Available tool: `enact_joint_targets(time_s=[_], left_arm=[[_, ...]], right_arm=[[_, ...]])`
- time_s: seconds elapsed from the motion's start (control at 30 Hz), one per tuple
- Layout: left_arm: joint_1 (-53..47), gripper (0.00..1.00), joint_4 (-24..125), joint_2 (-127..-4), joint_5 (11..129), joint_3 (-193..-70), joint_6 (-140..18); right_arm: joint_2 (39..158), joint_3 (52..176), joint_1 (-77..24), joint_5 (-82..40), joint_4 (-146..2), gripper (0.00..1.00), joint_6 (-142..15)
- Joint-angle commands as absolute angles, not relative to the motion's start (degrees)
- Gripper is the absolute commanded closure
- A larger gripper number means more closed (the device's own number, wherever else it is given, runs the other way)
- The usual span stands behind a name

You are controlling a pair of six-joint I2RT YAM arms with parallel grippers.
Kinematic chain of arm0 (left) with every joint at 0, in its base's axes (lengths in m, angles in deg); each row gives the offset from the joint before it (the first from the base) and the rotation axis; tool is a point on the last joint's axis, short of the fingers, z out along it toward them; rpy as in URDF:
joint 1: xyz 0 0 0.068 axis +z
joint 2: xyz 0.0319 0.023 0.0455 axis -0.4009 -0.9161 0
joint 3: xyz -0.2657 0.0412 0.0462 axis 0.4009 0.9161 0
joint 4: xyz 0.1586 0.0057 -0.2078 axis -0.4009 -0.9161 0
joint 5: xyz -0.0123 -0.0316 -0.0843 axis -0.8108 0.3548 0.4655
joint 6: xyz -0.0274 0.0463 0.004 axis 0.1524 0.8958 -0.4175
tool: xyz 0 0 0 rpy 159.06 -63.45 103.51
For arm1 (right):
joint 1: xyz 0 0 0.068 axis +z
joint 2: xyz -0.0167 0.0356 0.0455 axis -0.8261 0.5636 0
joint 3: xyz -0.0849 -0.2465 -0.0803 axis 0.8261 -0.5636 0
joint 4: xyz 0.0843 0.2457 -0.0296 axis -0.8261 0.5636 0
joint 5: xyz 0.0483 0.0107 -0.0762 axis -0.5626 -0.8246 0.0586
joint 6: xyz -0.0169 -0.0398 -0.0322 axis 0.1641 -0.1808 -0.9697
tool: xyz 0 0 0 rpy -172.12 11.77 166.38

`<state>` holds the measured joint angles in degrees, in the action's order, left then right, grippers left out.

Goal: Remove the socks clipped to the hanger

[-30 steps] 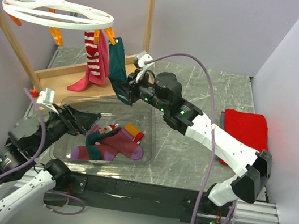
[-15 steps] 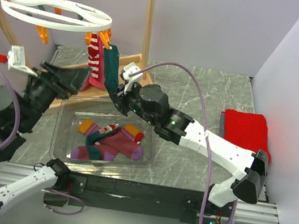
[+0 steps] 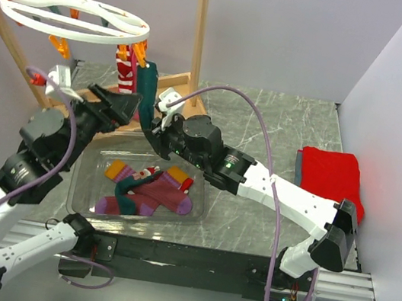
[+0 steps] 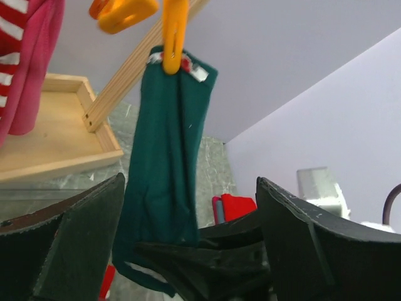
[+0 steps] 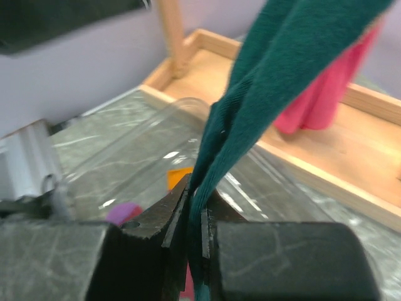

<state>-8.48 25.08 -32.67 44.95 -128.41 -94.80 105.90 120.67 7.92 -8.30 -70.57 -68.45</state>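
Note:
The white round hanger (image 3: 73,17) hangs by its hook from the wooden rail. Clipped to it are a red-and-white striped sock (image 3: 126,68), a pink sock (image 4: 28,81) and a dark teal sock (image 3: 147,91). An orange clip (image 4: 172,37) holds the teal sock's cuff (image 4: 166,163). My right gripper (image 3: 159,134) is shut on the teal sock's lower end (image 5: 276,75), its jaws (image 5: 195,200) pinching the cloth. My left gripper (image 3: 129,108) is open and raised, its jaws just short of the teal sock (image 4: 188,182).
A clear plastic bin (image 3: 202,197) below the hanger holds several loose socks, among them a purple one with orange cuffs (image 3: 167,191). The rail frame's wooden base tray (image 3: 78,103) lies behind it. A folded red cloth (image 3: 332,176) lies at the right.
My left arm rose from beside the bin, swung up to the left, then came in towards the teal sock. My right gripper shifted slightly left and down, still holding the sock.

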Motion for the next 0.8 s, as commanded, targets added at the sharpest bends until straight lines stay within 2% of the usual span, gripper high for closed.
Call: enact_joint_targets(time_s=[0.0,0.17,0.23,0.63,0.73,0.77], left_arm=[[-8.4,0.09,27.2,-26.9,44.1,-124.2,-94.9],[-8.4,0.01,29.5,-22.6,47.2,-117.0,-97.1],[-8.4,0.04,30.5,-22.5,48.8,-116.0,-97.7],[-8.3,0.01,34.8,-31.6,48.4,-116.8,-98.0],[-8.1,0.06,35.6,-33.1,47.5,-117.7,-97.7],[-7.8,0.12,35.5,-33.3,46.7,-117.9,-97.6]], right_arm=[[103.1,121.3,8.4,-18.3,-72.3,0.84,-67.0],[103.8,121.7,8.2,-26.1,-72.7,0.84,-65.5],[103.8,121.4,8.0,-28.9,-72.7,0.84,-64.7],[104.0,119.3,6.5,-33.8,-75.5,0.85,-62.4],[104.1,119.3,6.5,-34.3,-75.2,0.86,-62.3],[104.1,119.0,6.5,-34.6,-75.6,0.87,-62.2]])
